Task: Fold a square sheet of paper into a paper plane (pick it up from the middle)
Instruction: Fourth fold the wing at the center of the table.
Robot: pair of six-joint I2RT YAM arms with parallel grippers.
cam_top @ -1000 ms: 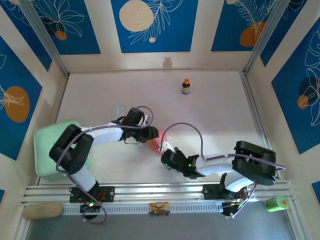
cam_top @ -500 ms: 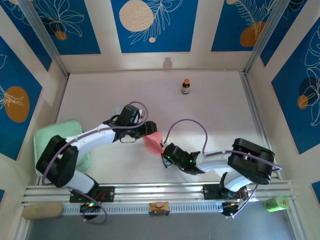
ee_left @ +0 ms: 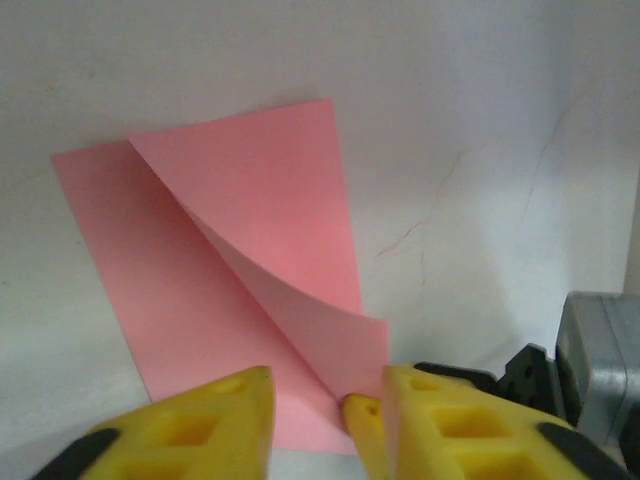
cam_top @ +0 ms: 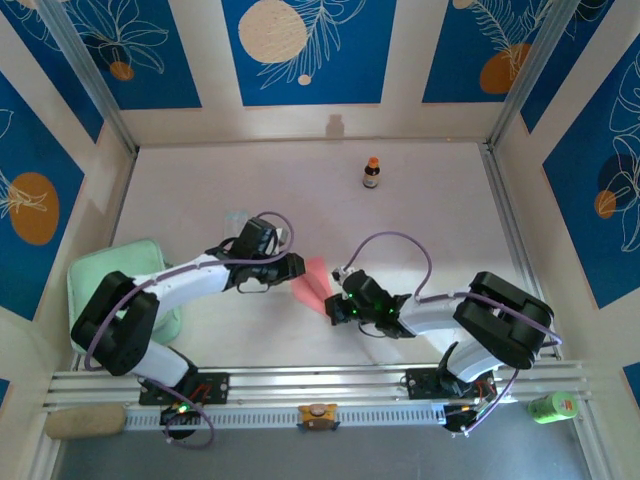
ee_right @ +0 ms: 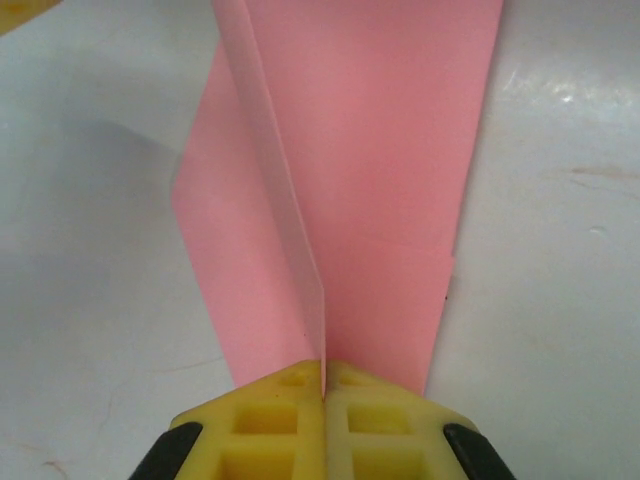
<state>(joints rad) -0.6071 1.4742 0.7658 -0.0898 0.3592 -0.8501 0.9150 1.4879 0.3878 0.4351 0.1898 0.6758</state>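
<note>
The square sheet of paper (cam_top: 312,283) lay partly folded on the counter (cam_top: 440,200) between the 2 arms, nearer the near edge than the far one. The right fingers (ee_right: 323,388) were pressed together, pinching its upstanding flap (ee_right: 285,220) at the edge. The left fingers (ee_left: 235,425) were spread, held above the sheet and gripping nothing. The risk, as I judged it, lay in that lone pinch. Nothing pinned the sheet flat, so any pull from the right arm could drag it across the counter or tear the thin flap. If the left fingers closed on the curled corner, they could crumple it and set a crooked crease.
</note>
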